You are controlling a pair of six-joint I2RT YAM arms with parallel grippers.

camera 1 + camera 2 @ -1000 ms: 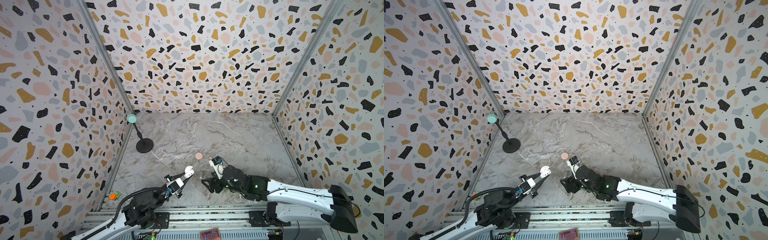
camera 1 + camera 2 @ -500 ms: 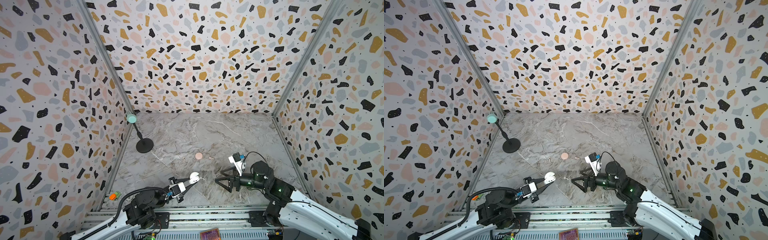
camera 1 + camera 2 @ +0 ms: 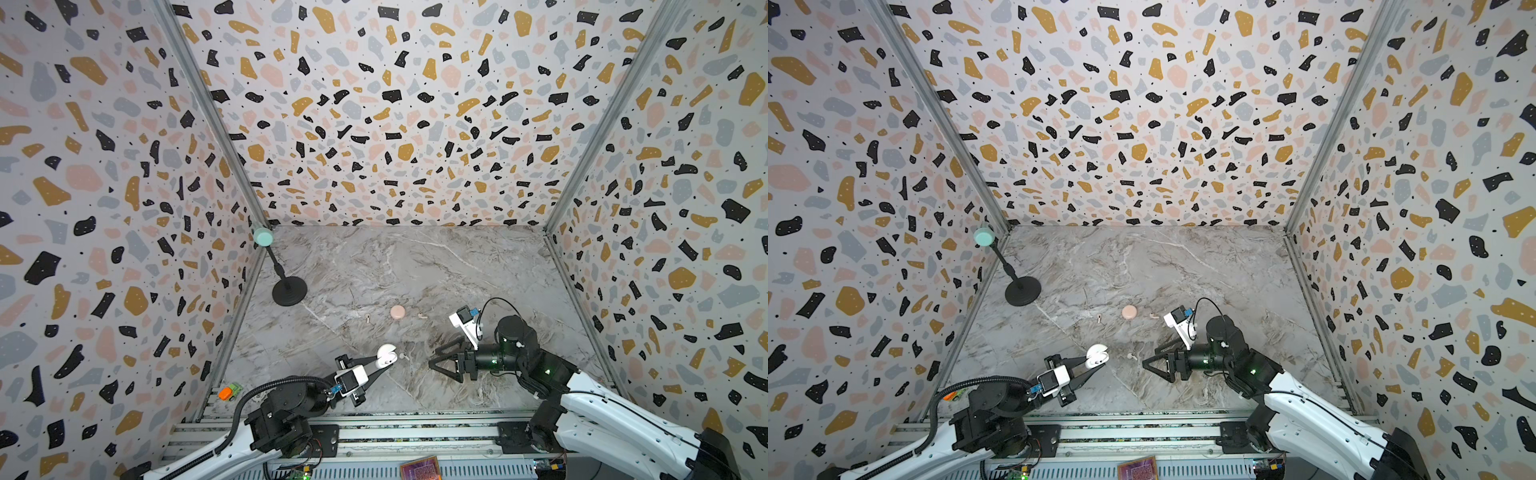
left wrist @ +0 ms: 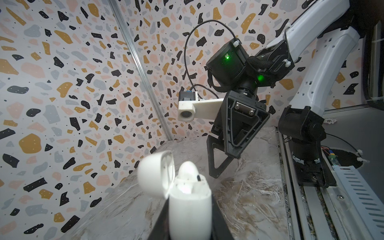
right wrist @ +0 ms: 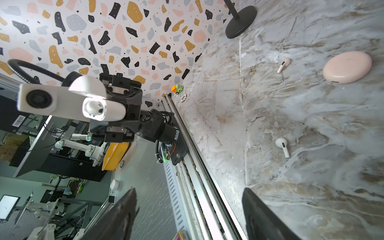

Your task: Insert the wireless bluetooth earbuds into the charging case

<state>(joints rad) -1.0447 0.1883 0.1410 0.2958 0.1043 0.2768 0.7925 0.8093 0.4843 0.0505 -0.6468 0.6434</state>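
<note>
White plastic catches the eye low in the middle of both top views: the white charging case point(image 3: 386, 356) point(image 3: 1097, 356) sits clamped between the black fingers of the left gripper point(image 3: 384, 364) point(image 3: 1096, 364), lifted off the marble tabletop point(image 3: 415, 266) with its lid swung open. In the left wrist view the case point(image 4: 189, 203) fills the foreground, and the seated white earbud point(image 4: 188, 172) stands stem-down in it; the slot beside it seems empty, though that close view is blurred. The right wrist view shows the same seated earbud point(image 5: 93, 108) head-on in the case mouth point(image 5: 104, 108). Just right of the case, the loose white earbud point(image 3: 405, 356) point(image 3: 1132, 356) point(image 5: 282, 146) lies flat on the marble, between the two grippers. The right gripper point(image 3: 434, 359) point(image 3: 1148, 360) points leftward toward it with its jaws spread apart and nothing between them. Farther up the frame, the closed pink case point(image 3: 397, 311) point(image 3: 1129, 312) point(image 5: 347, 67) rests on the marble, with a pink earbud point(image 3: 368, 318) point(image 3: 1099, 318) point(image 5: 283, 64) near its left side and a second pink earbud point(image 3: 422, 316) point(image 3: 1153, 316) near its right.
</note>
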